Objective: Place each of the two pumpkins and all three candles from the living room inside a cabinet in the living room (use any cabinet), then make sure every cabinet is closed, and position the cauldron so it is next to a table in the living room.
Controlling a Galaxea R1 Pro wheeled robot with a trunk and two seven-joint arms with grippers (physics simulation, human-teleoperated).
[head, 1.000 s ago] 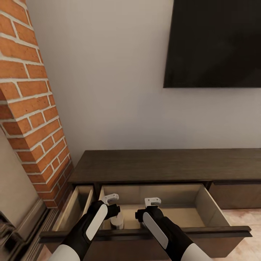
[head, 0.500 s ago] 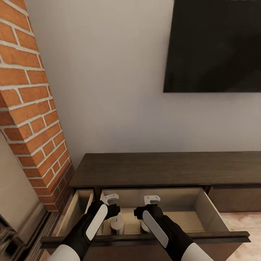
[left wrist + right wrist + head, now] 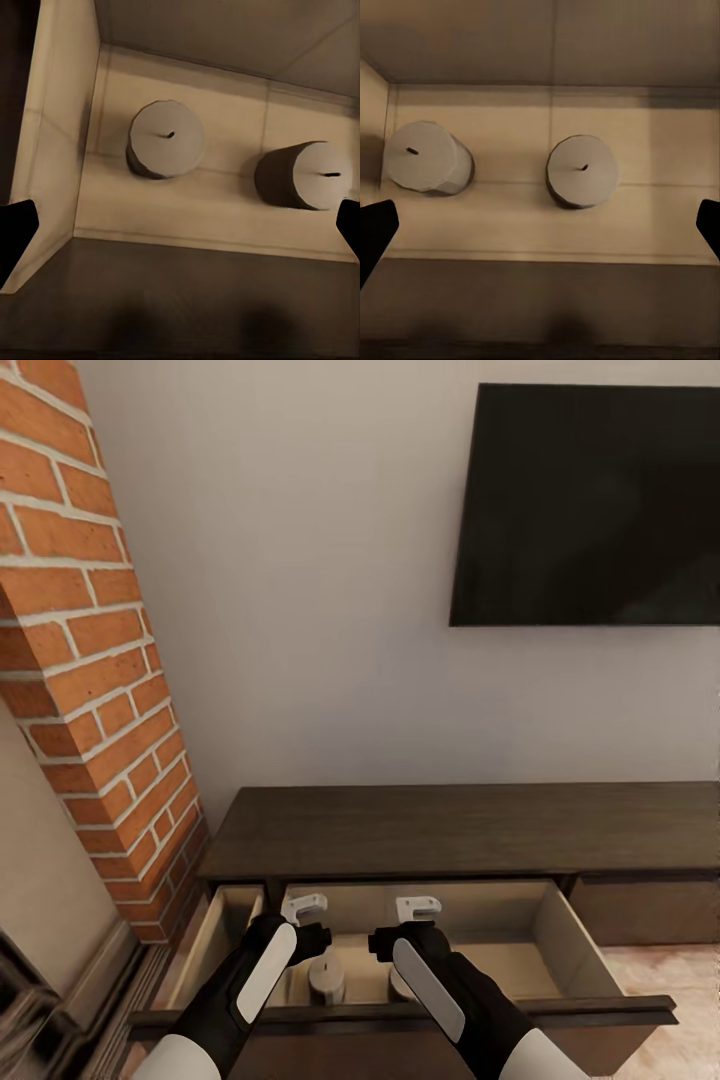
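The long dark cabinet (image 3: 450, 825) has its wide middle drawer (image 3: 560, 950) pulled out. Two pale grey candles stand upright on the drawer's pale floor. One candle (image 3: 326, 980) (image 3: 166, 139) (image 3: 426, 157) sits near the drawer's left end. The other candle (image 3: 399, 986) (image 3: 304, 175) (image 3: 583, 171) is half hidden behind my right arm. My left gripper (image 3: 310, 937) (image 3: 180, 229) and right gripper (image 3: 388, 940) (image 3: 540, 229) hang side by side above the drawer, both open and holding nothing. The pumpkins and the cauldron are out of view.
A narrow drawer (image 3: 222, 940) at the cabinet's left end also stands open. A red brick column (image 3: 90, 690) rises at the left and a black TV (image 3: 590, 505) hangs on the wall. The drawer front (image 3: 640, 905) to the right is shut.
The camera has shifted, so the TV and cabinet sit lower in the picture and more of the left candle shows. Both grippers stay open over the drawer.
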